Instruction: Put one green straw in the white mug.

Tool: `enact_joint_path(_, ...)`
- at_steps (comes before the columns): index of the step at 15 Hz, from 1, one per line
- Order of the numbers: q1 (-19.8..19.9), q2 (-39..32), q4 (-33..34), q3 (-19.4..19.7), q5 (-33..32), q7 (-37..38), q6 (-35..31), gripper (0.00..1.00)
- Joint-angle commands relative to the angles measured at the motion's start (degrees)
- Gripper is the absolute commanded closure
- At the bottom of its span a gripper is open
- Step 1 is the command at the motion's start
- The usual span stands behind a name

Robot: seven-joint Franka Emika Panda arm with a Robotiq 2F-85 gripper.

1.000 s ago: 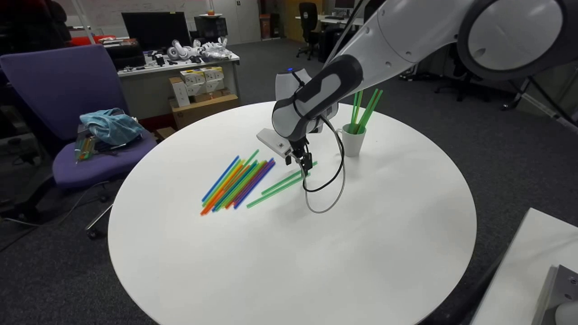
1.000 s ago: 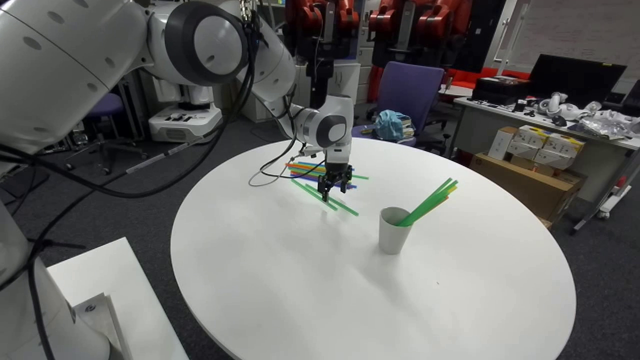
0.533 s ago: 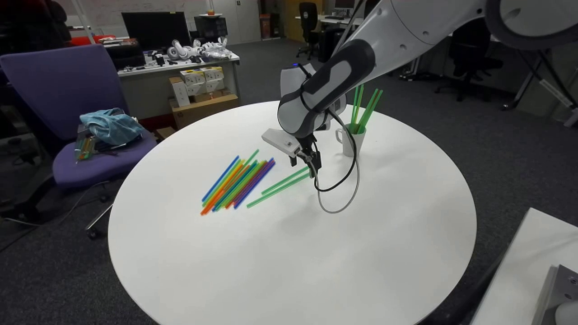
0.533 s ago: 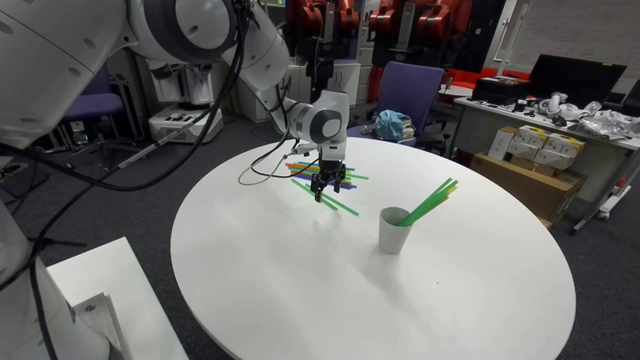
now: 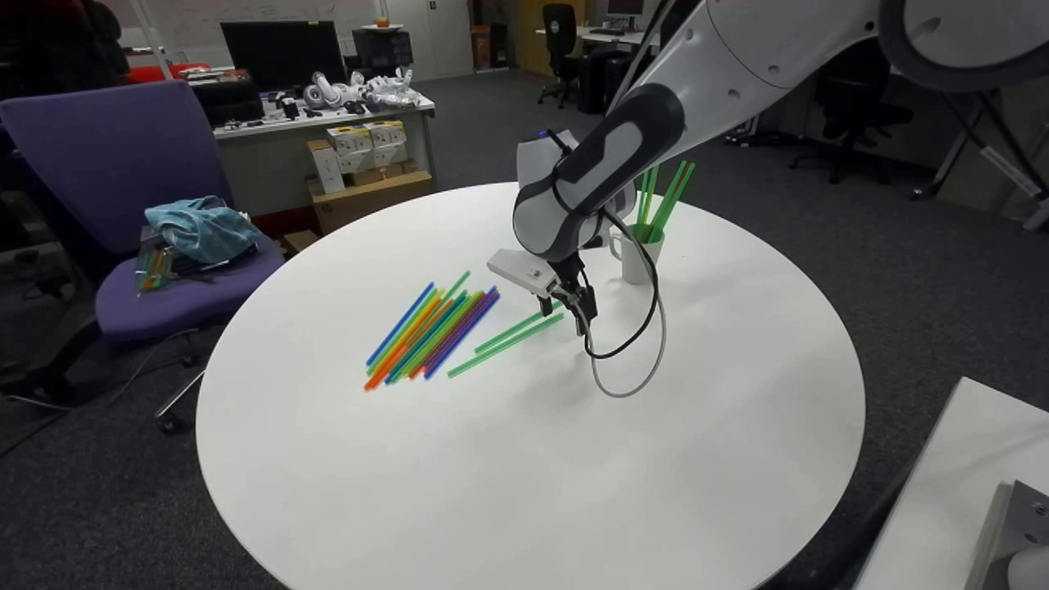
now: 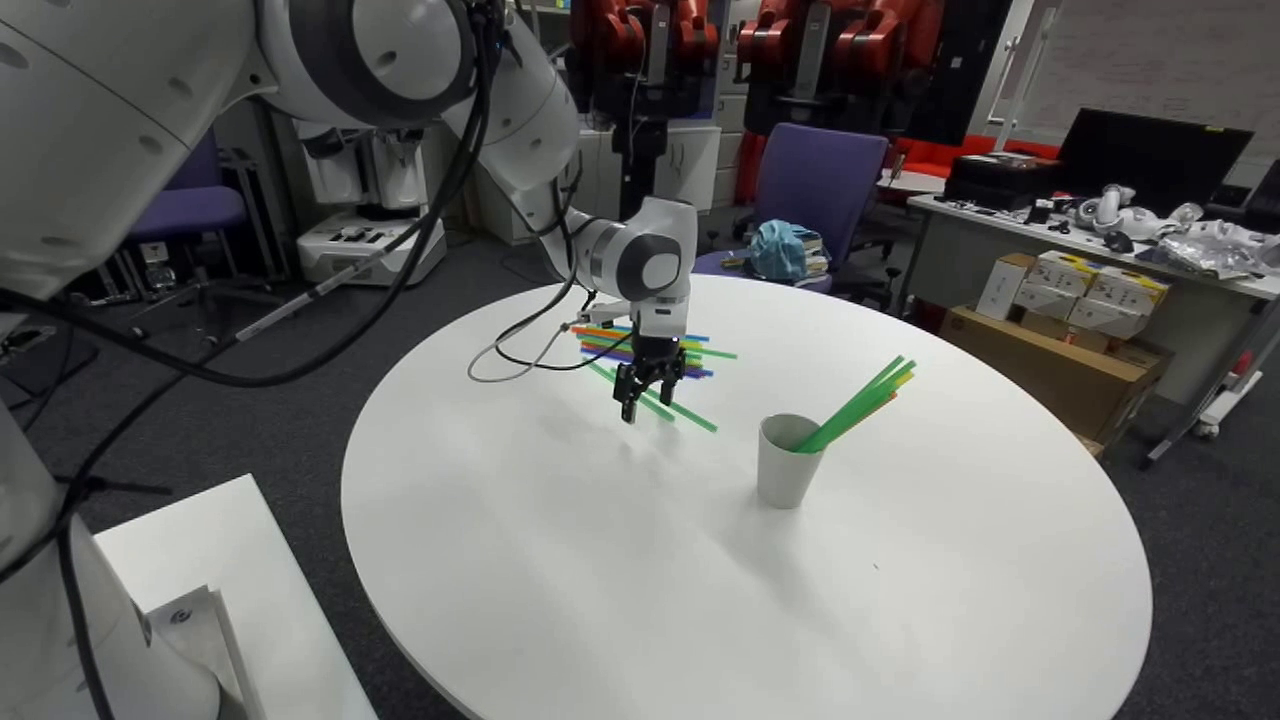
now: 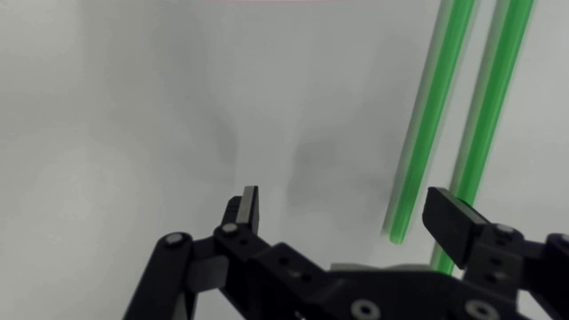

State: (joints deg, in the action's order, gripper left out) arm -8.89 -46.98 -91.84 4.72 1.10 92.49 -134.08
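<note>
1. The tool (image 7: 344, 192) hovers just above the worktop (image 5: 533, 475), released, its 2 fingers (image 7: 248, 207) spread well apart.
2. Near the tool's tips, 2 loose green straws (image 5: 506, 345) lie flat on the worktop, just apart from each other, long axes almost parallel.
3. In the wrist view, the inner green straw (image 7: 429, 129) falls within the finger spread, close to the finger on that picture's right side. Its visible end points toward the tool's body; its long axis slants slightly, crossing the line between the fingertips at a steep angle.
4. The outer green straw (image 7: 492, 100) points the same way, running out of sight behind that right-side finger and showing again below it.
5. In an exterior view, the pile of coloured straws (image 5: 434, 332) lies left of the tool, past the 2 loose straws, its axes slanting much as theirs do.
6. The white mug (image 6: 786, 475) stands upright, well apart from the tool, to its right in both exterior views. Straws inside the mug (image 6: 858, 406), mostly green, jut above the rim and lean away from the tool.
</note>
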Motion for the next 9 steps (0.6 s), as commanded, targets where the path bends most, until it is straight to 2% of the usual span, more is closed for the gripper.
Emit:
enact_joint_path(1, 0.38, 1.12, -0.81, 0.26, 0.77, -1.18, 0.68, 0.0)
enact_joint_path(6, 0.45, 0.36, -0.32, 0.51, 0.8, -0.82, 0.81, 0.0)
enact_joint_path(7, 0.54, 0.22, -0.2, 0.5, 0.84, -0.93, 1.1, 0.09)
enact_joint_path(8, 0.57, 0.15, -0.15, 0.53, 0.86, -0.92, 1.24, 0.26)
enact_joint_path(9, 0.56, 0.11, -0.15, 0.59, 0.89, -0.79, 1.22, 0.32)
